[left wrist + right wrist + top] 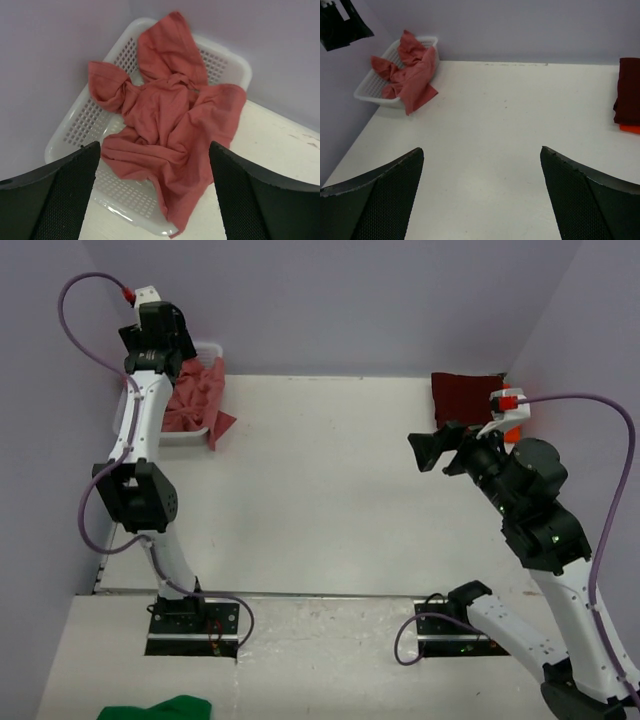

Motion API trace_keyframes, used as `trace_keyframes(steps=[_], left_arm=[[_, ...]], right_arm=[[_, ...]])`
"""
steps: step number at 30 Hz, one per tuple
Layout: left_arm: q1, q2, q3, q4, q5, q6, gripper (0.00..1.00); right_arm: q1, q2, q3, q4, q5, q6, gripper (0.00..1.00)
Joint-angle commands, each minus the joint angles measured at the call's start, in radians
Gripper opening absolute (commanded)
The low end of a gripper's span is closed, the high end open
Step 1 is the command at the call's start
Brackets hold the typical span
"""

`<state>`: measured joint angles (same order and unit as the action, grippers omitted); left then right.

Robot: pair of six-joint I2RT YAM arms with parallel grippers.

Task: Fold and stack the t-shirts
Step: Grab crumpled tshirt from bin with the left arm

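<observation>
We see some things only in part. From above, the left arm covers much of the basket (pixel 80 125). The maroon shirt (pixel 629 92) is cut off by the edge of the right wrist view. The orange shirt (pixel 630 129) shows only as a thin strip under the maroon one. A green cloth (pixel 160 708) is cropped at the bottom of the top view.

We count three shirts, one basket and two grippers. The rose shirt (pixel 170 125) is soft, crumpled cotton heaped in the white plastic mesh basket, with one end spilling over the rim onto the table (pixel 520 125). It lies between and just beyond the fingers of the left gripper (pixel 155 145), which are spread wide and hold nothing.

The right gripper (pixel 481 148) is spread just as wide and is empty too. The maroon shirt, folded flat, lies well beyond its right finger. The basket lies well beyond its left finger.
</observation>
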<state>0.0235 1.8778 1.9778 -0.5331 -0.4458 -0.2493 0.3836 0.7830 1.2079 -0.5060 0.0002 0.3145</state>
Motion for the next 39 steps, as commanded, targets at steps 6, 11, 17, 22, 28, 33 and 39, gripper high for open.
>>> trace_keyframes(steps=[6,11,17,22,28,33,39], left_arm=[[0.107,0.308,0.314,-0.165,0.104,0.007,0.90],[0.115,0.354,0.253,-0.151,0.108,0.004,0.87],[0.108,0.293,0.072,-0.102,0.177,-0.048,0.84],[0.063,0.256,-0.043,-0.104,0.171,-0.068,0.84],[0.061,0.241,-0.094,-0.074,0.164,-0.061,0.84],[0.067,0.285,-0.042,-0.102,0.160,-0.064,0.74],[0.067,0.270,-0.071,-0.123,0.160,-0.096,0.66]], right_arm=[[0.074,0.068,-0.004,-0.078,0.127,0.017,0.99],[0.090,0.065,-0.059,-0.048,0.152,0.006,0.99],[0.092,0.111,-0.067,-0.039,0.159,-0.005,0.99],[0.093,0.111,-0.065,-0.037,0.161,-0.006,0.99],[0.093,0.075,-0.079,-0.040,0.172,-0.006,0.99],[0.095,0.068,-0.080,-0.049,0.182,-0.008,0.99],[0.094,0.079,-0.076,-0.043,0.187,-0.011,0.99]])
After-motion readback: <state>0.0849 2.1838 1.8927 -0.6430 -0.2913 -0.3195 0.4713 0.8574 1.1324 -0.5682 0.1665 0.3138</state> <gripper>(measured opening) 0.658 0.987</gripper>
